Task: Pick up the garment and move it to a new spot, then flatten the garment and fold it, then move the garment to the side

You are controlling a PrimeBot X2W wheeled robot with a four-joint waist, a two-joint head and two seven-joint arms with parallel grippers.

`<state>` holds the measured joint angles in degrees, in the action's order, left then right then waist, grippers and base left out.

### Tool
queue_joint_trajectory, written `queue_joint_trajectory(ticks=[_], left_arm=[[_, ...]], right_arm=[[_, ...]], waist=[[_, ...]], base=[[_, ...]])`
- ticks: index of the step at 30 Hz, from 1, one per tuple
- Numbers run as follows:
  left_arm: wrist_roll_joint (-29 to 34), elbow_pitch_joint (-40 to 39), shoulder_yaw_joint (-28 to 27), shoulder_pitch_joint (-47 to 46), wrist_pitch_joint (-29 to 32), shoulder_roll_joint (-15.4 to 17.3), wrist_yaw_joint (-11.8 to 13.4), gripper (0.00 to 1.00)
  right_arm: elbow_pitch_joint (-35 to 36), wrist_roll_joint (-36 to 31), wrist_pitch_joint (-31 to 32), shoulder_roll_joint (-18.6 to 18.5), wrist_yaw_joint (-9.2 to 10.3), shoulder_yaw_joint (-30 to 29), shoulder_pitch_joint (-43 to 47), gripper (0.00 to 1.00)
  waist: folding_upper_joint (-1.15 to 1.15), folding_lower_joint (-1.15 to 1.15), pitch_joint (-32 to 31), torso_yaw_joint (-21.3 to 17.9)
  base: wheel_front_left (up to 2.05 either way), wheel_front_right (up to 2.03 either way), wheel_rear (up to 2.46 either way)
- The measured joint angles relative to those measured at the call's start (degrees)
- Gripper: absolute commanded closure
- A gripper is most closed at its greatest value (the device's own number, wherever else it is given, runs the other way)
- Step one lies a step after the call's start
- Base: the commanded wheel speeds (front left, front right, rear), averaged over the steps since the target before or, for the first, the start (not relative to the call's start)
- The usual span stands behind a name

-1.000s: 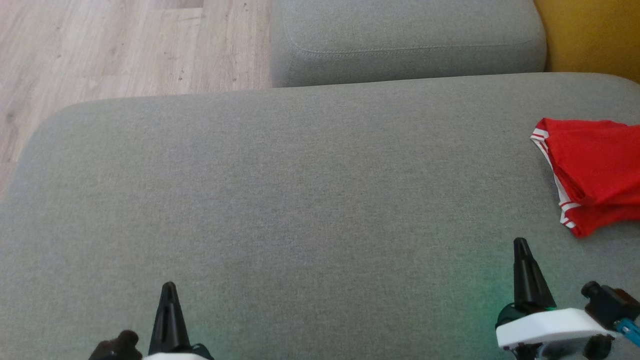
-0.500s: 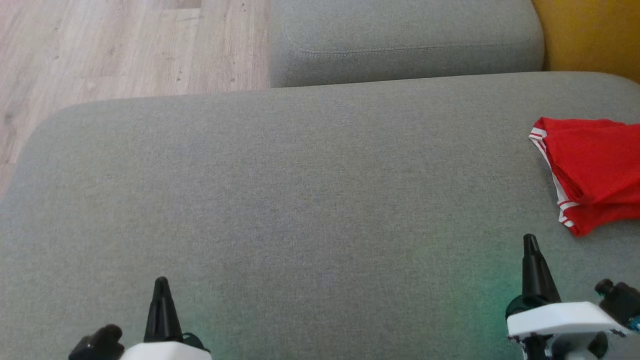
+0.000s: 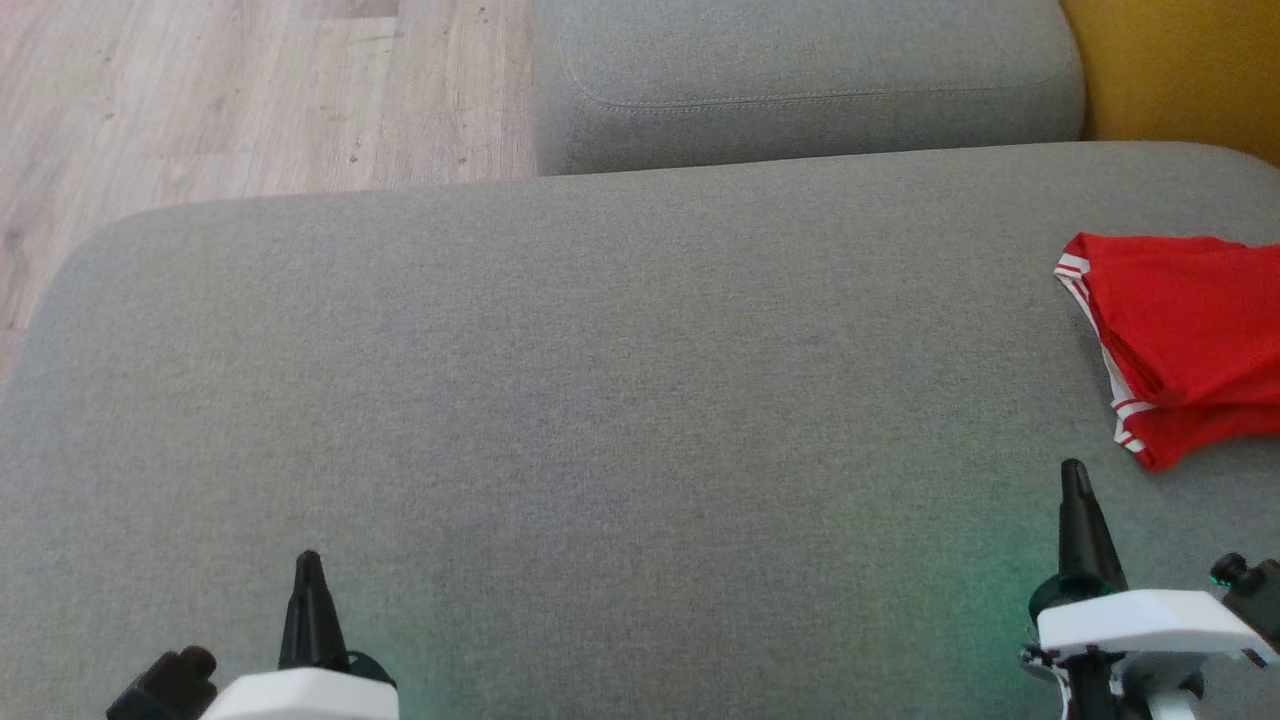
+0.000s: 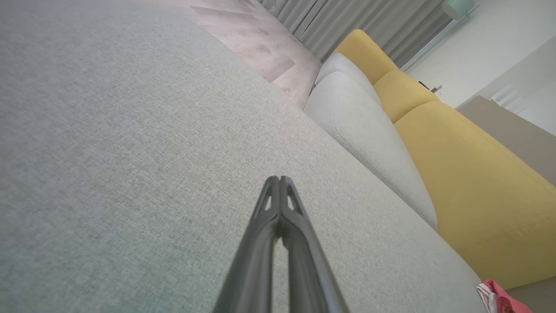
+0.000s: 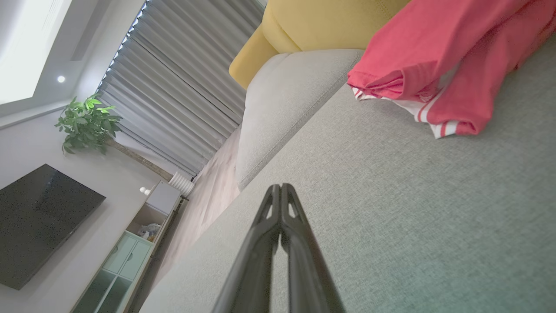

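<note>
My left pincer (image 3: 308, 558) and right pincer (image 3: 1073, 468) closed tight, holding nothing, above grey fabric sofa seat (image 3: 600, 400); folded red white-striped garment (image 3: 1190, 320) lies near right pincer; right wrist view adds potted plant (image 5: 87, 124), dark television (image 5: 39, 221)

R hand (image 5: 281, 187) closed, empty; red garment (image 5: 434, 52) on gray sofa (image 5: 391, 195).

Big grey sofa seat (image 3: 600, 400) across the foreground. Second grey cushion (image 3: 800, 80) butted against its far edge. Yellow backrest (image 3: 1180, 70) far right. Light wood floor (image 3: 200, 100) far left. Across the room: grey curtains (image 5: 182, 100), potted plant (image 5: 87, 124), dark TV (image 5: 39, 221) on wall, low cabinet (image 5: 130, 252) below.
</note>
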<state>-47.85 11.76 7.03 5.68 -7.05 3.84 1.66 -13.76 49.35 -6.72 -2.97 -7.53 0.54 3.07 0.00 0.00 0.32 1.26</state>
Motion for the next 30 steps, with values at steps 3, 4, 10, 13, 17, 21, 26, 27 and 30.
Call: queue_joint_trajectory(ticks=[3,4,10,13,17,21,26,27,30], left_arm=[[-2.03,0.24,-0.36,-0.58,0.51,0.01,-0.4,1.0],[-2.71,0.25,-0.6,-0.79,0.53,0.01,-0.57,1.0],[-6.83,0.52,-1.45,-1.37,1.55,0.04,-1.24,1.0],[-8.86,0.74,-1.65,-1.87,2.05,0.05,-1.72,1.0],[-11.56,0.85,-1.98,-2.29,2.79,0.05,-2.24,1.0],[-13.6,1.02,-2.56,-2.4,3.37,0.05,-2.6,1.0],[-17.63,1.25,-3.34,-3.48,4.05,0.07,-3.27,1.0],[-18.3,1.33,-3.43,-3.58,4.42,0.07,-3.49,1.0],[-20.29,1.44,-3.64,-3.79,4.87,0.07,-3.78,1.0]], right_arm=[[0.0,1.93,0.37,-0.03,0.0,-0.31,-0.48,1.0],[0.0,2.6,0.77,-0.04,0.0,-0.42,-0.48,1.0],[-0.11,6.57,1.75,-0.1,0.0,-0.89,-0.55,1.0],[-0.35,8.43,2.24,-0.12,0.0,-1.11,-1.02,1.0],[-0.36,10.99,2.72,-0.2,0.0,-1.37,-1.69,1.0],[-0.46,13.02,3.22,-0.24,0.0,-1.62,-1.69,1.0],[-0.75,16.86,4.25,-0.26,0.0,-2.16,-1.97,1.0],[-0.78,17.48,4.3,-0.26,0.0,-2.31,-2.2,1.0],[-0.85,19.42,4.83,-0.3,0.0,-2.64,-2.89,1.0]], waist=[[0.0,0.0,-0.01,-0.05],[0.0,0.0,-0.01,-0.07],[0.0,0.0,-0.02,-0.18],[0.0,0.0,-0.03,-0.24],[0.0,0.0,-0.04,-0.32],[0.0,0.0,-0.04,-0.37],[0.0,0.0,-0.05,-0.48],[0.0,0.0,-0.05,-0.5],[0.0,0.0,-0.06,-0.56]], base=[[0.0,0.0,0.0],[0.0,0.0,0.0],[0.0,0.0,0.0],[0.0,0.0,0.0],[0.0,0.0,0.0],[0.0,0.0,0.0],[0.0,0.0,0.0],[0.0,0.0,0.0],[0.0,0.0,0.0]])
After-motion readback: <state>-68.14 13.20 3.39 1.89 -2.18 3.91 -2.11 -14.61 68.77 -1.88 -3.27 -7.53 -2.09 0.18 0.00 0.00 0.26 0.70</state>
